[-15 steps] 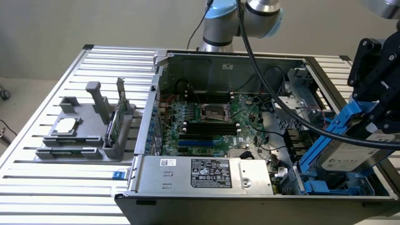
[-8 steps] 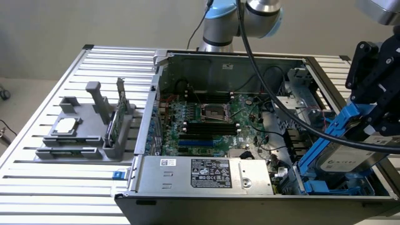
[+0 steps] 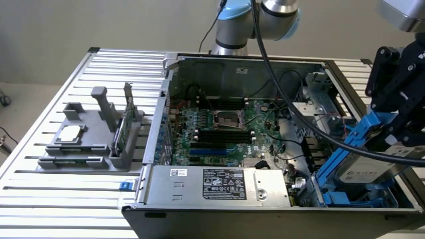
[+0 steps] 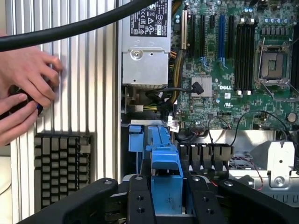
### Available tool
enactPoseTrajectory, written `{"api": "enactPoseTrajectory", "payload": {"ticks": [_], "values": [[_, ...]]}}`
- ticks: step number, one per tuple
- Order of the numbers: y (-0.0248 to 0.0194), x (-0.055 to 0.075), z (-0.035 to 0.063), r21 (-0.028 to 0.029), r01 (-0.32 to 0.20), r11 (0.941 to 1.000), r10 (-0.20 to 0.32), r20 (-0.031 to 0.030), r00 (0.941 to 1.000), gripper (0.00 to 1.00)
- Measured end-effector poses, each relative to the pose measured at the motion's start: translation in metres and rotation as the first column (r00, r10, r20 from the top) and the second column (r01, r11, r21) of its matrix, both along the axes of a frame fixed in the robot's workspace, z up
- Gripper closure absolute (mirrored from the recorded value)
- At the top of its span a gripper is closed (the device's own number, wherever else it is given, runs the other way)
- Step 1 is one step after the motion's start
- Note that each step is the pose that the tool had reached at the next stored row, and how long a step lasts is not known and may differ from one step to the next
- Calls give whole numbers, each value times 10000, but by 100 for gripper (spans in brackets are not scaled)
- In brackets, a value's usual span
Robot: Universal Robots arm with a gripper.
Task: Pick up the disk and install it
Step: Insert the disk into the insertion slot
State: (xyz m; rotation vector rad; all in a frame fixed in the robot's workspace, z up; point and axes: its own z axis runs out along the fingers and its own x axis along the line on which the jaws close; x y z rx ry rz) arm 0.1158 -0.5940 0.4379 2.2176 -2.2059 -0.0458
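"DELL" in white on the motherboard (power-supply label too small to read).

Robotics lab or workshop: slatted aluminium bench, opened computer case, grey parts fixture, keyboard.

Ribbed silver table, loaded and steady.
Over on the exterior view's left, grey fixture flat on the slats; just beside it, open computer case across middle and right. Dark keyboard down on the slats near the case.
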Motion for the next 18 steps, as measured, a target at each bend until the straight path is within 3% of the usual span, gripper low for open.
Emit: {"api": "enactPoseTrajectory", "payload": {"ticks": [12,18], "values": [[0,-1,-44,80,-131,9999,131,4,9999,68],[-1,-1,-18,87,-149,9999,149,5,9999,68]]}}
